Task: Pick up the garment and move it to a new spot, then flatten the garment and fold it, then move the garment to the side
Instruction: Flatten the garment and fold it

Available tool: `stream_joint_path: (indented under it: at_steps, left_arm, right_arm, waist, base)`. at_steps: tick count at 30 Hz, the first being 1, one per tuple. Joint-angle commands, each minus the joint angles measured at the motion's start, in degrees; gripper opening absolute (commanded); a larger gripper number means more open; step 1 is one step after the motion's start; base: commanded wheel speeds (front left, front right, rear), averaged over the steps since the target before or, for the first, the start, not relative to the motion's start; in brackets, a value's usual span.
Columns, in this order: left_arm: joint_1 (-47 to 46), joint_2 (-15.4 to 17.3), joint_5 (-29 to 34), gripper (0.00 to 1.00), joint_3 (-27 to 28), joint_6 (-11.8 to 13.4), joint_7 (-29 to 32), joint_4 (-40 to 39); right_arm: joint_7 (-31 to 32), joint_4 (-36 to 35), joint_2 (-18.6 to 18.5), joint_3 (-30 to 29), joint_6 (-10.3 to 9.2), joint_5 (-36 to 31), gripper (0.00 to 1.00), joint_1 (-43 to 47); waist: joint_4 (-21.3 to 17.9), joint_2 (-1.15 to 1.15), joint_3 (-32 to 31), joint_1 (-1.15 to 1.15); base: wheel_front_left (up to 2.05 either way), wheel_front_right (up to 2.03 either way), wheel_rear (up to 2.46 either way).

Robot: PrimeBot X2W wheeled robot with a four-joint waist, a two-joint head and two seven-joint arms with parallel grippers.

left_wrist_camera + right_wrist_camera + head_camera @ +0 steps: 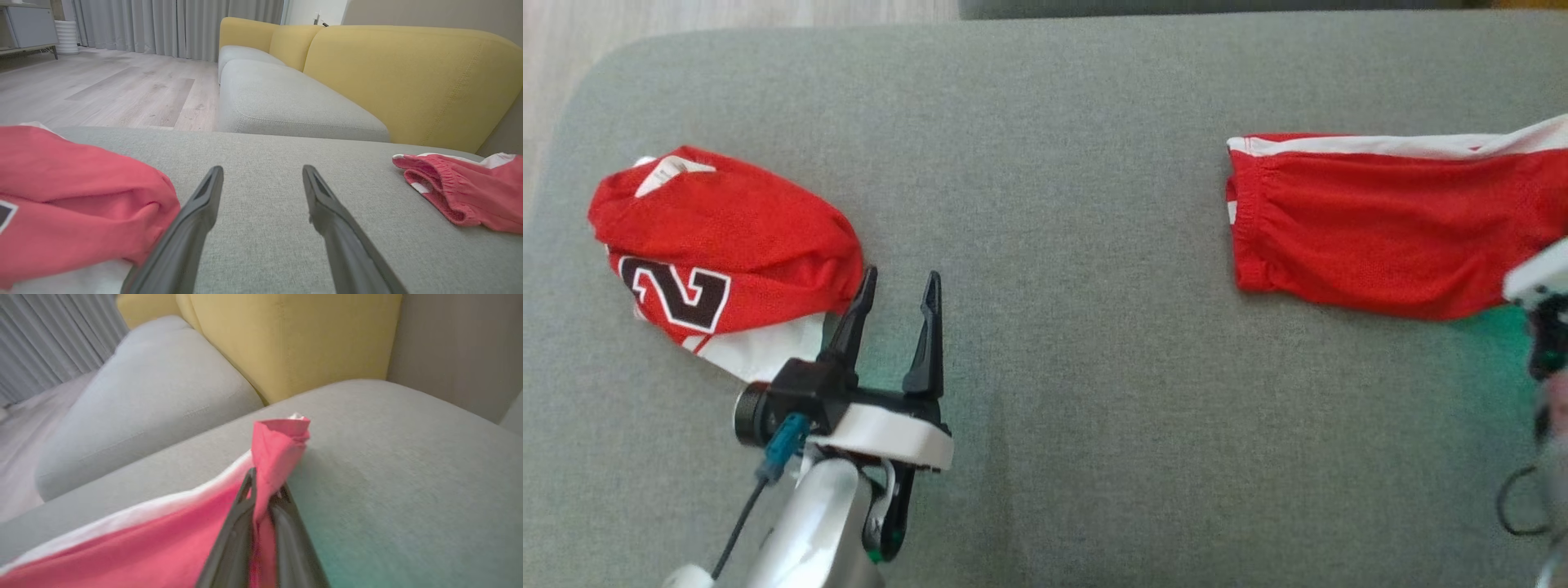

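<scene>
right gripper (264, 488) clamped the red shorts (1380, 229), well right of the jersey (727, 237). left gripper (900, 292) gaped just beside it.

shorts (1380, 237): mesh cloth | cushion (1078, 163): matt woven fabric | left fingers (928, 343): matt dark plastic

There are two red clothes, one shirt (727, 220) and one pair of shorts (1372, 237), two grippers, the left gripper (902, 273) and the right gripper (265, 484), with two dark fingers (196, 228) each, three yellow cushions (408, 81), three grey seats (294, 106) and one cabinet (30, 24)
</scene>
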Motion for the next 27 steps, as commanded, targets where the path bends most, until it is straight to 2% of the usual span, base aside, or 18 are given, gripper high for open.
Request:
stream_joint_path:
  at_steps: [1,4,5,8,13,20,27]
  left_arm:
    - [0.17,0.43,0.57,1.00,2.44,0.02,-0.53,-1.43]
    - [0.69,0.43,0.56,1.00,2.69,0.04,-0.54,-1.23]
    - [1.07,0.43,0.55,1.00,2.84,0.03,-0.54,-1.12]
    - [1.66,0.43,0.38,1.00,2.81,0.03,-0.54,-0.95]
    - [2.30,0.43,0.19,1.00,2.55,0.06,-0.54,-0.92]
    - [2.75,0.43,-0.24,1.00,2.22,0.28,-0.54,-0.84]
    - [3.34,0.43,-0.38,1.00,2.36,0.60,-0.54,-0.80]
  right_arm:
    - [-0.97,-3.23,1.00,2.86,0.37,1.47,0.00,-1.09]
    - [-1.25,-6.89,3.91,7.43,0.37,4.76,0.00,-0.90]
    - [-1.13,-9.65,5.87,11.09,0.37,7.37,0.00,-0.33]
    - [-0.59,-13.69,8.57,17.05,0.37,11.07,0.00,0.96]
    - [0.51,-18.36,11.24,26.46,0.37,16.47,0.00,3.13]
    - [1.29,-18.26,12.05,36.71,0.37,18.97,0.00,5.72]
    - [2.90,-13.93,9.87,47.05,0.37,18.54,0.00,8.69]
  waist:
    - [0.18,0.00,-0.94,0.00]
    - [0.31,0.00,-2.31,0.00]
    - [0.39,0.00,-3.19,0.00]
    - [0.65,0.00,-4.39,0.00]
    - [1.52,0.00,-5.42,0.00]
    - [3.06,0.00,-5.83,0.00]
    - [3.32,0.00,-6.18,0.00]
  base:
    - [0.00,0.00,0.00]
    - [0.00,0.00,0.00]
    - [0.00,0.00,0.00]
    - [0.00,0.00,0.00]
    - [0.00,0.00,0.00]
    - [0.00,0.00,0.00]
    - [0.00,0.00,0.00]
